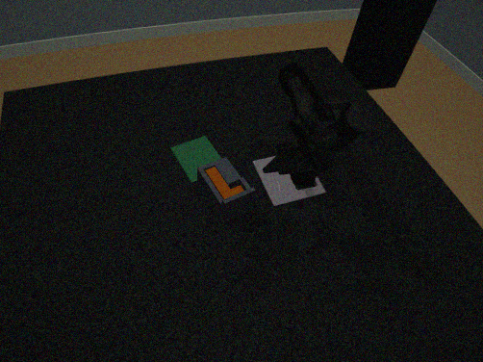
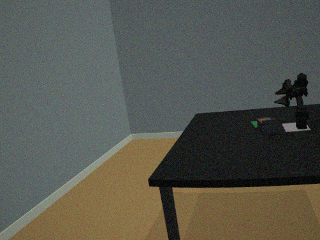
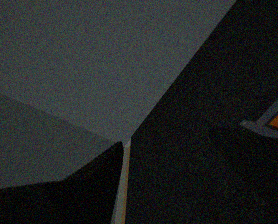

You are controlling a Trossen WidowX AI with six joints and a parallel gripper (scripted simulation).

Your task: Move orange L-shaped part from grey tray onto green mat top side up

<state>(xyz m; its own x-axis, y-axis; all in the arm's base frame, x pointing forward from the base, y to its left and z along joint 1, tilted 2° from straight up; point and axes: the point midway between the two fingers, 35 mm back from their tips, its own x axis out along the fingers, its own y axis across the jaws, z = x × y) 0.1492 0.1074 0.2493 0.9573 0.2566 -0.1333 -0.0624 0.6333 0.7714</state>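
Observation:
The orange L-shaped part (image 1: 218, 182) (image 2: 262, 119) lies in the pocket of the grey tray (image 1: 230, 168) (image 3: 253, 125) and looks flat there. Its foot is at the near end in the top view. A corner of the part (image 3: 275, 121) shows at the right edge of the wrist view. The green mat (image 1: 194, 153) (image 2: 254, 124) lies beside the tray, partly hidden behind it in the exterior view; nothing lies on it. My gripper (image 2: 275, 97) is open and empty, high above the table, to the right of the tray in the exterior view. Its fingers are hard to make out in the top view.
A pale sheet (image 1: 279, 187) (image 2: 288, 127) lies on the black table (image 1: 144, 264) (image 2: 217, 156), under the dark arm and to the right of the tray. A tall black block (image 1: 390, 33) stands beyond the table's far right edge.

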